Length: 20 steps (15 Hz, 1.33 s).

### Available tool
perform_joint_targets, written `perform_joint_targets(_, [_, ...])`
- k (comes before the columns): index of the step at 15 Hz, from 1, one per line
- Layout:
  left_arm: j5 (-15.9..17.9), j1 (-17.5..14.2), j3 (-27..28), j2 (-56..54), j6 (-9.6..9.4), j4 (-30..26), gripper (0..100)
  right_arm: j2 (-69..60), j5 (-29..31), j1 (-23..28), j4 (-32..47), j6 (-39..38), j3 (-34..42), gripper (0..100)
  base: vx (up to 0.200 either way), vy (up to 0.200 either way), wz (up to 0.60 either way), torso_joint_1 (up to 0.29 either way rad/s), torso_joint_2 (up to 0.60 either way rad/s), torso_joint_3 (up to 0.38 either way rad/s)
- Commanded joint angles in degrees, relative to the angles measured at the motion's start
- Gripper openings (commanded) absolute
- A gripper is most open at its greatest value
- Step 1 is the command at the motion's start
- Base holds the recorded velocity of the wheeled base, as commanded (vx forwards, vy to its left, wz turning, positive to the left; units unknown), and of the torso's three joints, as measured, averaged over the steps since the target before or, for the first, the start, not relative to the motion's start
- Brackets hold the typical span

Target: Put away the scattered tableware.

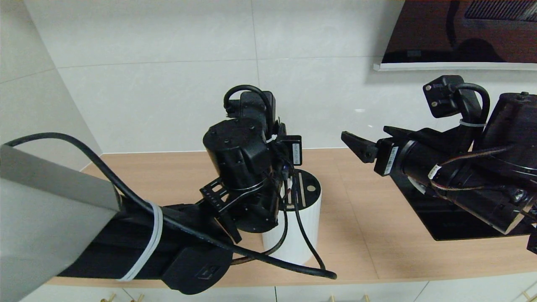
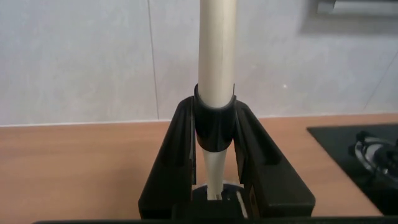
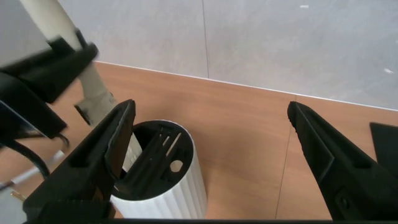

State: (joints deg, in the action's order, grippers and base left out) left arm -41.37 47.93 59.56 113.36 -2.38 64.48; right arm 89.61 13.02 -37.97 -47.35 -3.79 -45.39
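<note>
A white ribbed utensil holder (image 1: 293,235) with a black slotted lid stands on the wooden counter. My left gripper (image 2: 214,124) is held level, beside and higher than it, shut on a utensil with a cream handle (image 2: 216,50) and a black collar. The utensil's lower end reaches down into the lid's slot. The right wrist view shows the same handle (image 3: 93,84) slanting into the holder (image 3: 165,180). My right gripper (image 1: 363,133) hovers to the right of the holder, above the counter, open wide with nothing between its fingers (image 3: 118,143).
A black cooktop (image 1: 453,222) is set into the wooden counter (image 1: 361,235) at the right, under my right arm. A white tiled wall runs behind, and a dark range hood (image 1: 461,33) hangs at the upper right. Bare counter lies between holder and cooktop.
</note>
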Motion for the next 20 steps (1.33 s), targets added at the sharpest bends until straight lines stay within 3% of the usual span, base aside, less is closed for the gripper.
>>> perform_joint_targets(1, [-0.02,0.41,-1.2,1.69,0.88,0.74,0,0.39,-0.01,0.0,-0.02,0.01,0.03,100,0.0,0.0,0.0,0.0,0.0,0.0])
perform_joint_targets(6, [-0.81,0.93,-5.25,7.67,1.23,6.28,0,0.47,-0.01,0.0,-0.11,0.01,0.03,100,0.0,0.0,0.0,0.0,0.0,0.0])
perform_joint_targets(20, [-0.99,1.64,-7.36,8.19,1.67,7.77,0,0.65,-0.01,0.0,-0.11,0.01,0.12,100,0.0,0.0,0.0,0.0,0.0,0.0])
